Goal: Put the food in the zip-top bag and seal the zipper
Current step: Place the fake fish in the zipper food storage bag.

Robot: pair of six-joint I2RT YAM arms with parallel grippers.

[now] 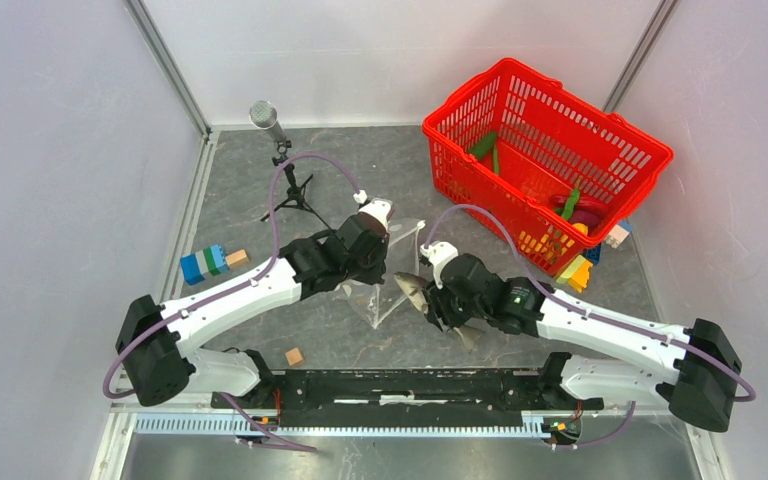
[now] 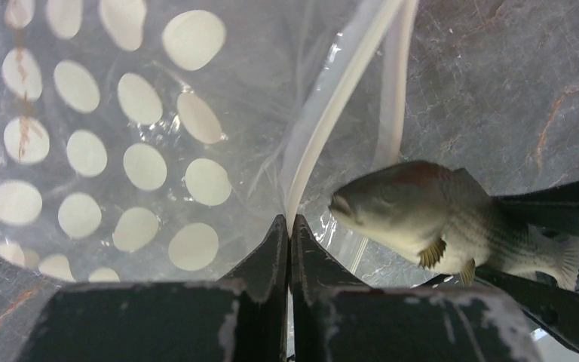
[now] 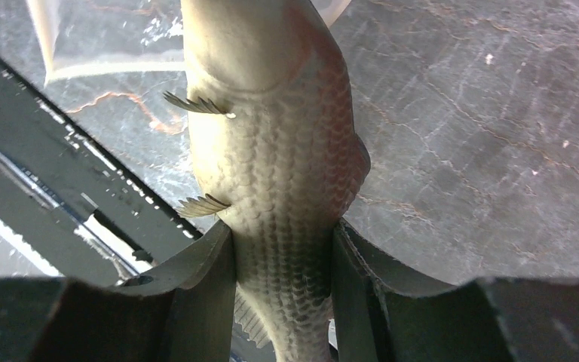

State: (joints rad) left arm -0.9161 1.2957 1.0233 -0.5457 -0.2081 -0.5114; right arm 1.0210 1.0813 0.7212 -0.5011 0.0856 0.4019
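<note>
a grey veined tabletop (image 1: pixel 360 345) lies between pale walls. on the left, the left gripper (image 2: pixel 289 226) is clenched on the zipper (image 2: pixel 332 98). the white strip runs down between its closed fingertips, so the zip-top bag (image 2: pixel 105 151) is held up by its mouth edge. just right of that strip, the grey fish (image 2: pixel 422 219) points its head at the bag. i cannot tell whether its snout has crossed the mouth. the right gripper (image 3: pixel 283 241) grasps the fish around its rear body, tail toward the wrist. i judge this an early loading step. next the fish needs nosing between the two mouth edges, which look wide apart, and then letting go. far right, the red basket (image 1: pixel 465 180) holds green pods (image 1: pixel 482 147) not yet bagged.
</note>
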